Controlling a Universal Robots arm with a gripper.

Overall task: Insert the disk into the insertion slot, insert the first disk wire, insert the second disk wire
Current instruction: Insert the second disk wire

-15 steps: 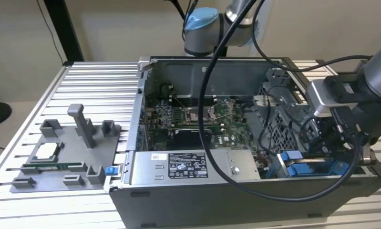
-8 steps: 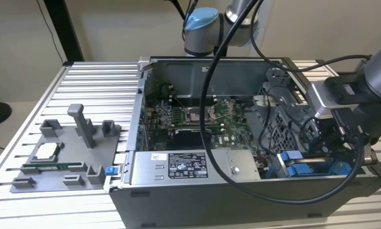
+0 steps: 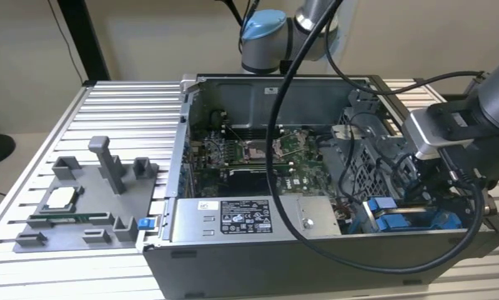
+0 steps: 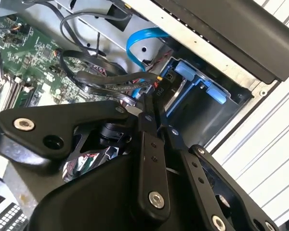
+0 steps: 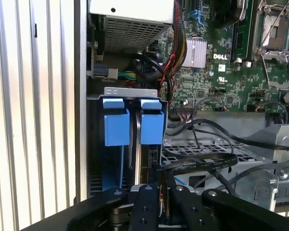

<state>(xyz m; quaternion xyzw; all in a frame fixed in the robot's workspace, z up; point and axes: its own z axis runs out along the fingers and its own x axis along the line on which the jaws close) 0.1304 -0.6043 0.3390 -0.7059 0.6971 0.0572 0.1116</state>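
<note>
The disk [image 5: 136, 144] stands edge-on in the insertion slot [image 5: 94, 144], its blue carrier tabs [image 5: 116, 126] level with the bay's mouth. In the exterior view the blue carrier [image 3: 401, 220] lies in the bay at the case's front corner, on the exterior view's right. My gripper [image 4: 156, 113] hangs right over that bay, its black fingers [image 4: 145, 159] shut on a black wire connector [image 4: 158, 92] that points at the end of the disk [image 4: 176, 94]. In the first wrist view the gripper [image 5: 160, 185] pinches the same flat black wire [image 5: 197, 164] beside the disk's edge.
The open computer case [image 3: 232, 262] stands on a slatted aluminium table [image 3: 124, 112]. A grey power supply box [image 3: 249, 219] sits next to the bay. Loose black cables [image 4: 91, 77] and a blue cable [image 4: 139, 41] crowd the bay. A grey fixture tray [image 3: 82, 206] lies at the exterior view's left.
</note>
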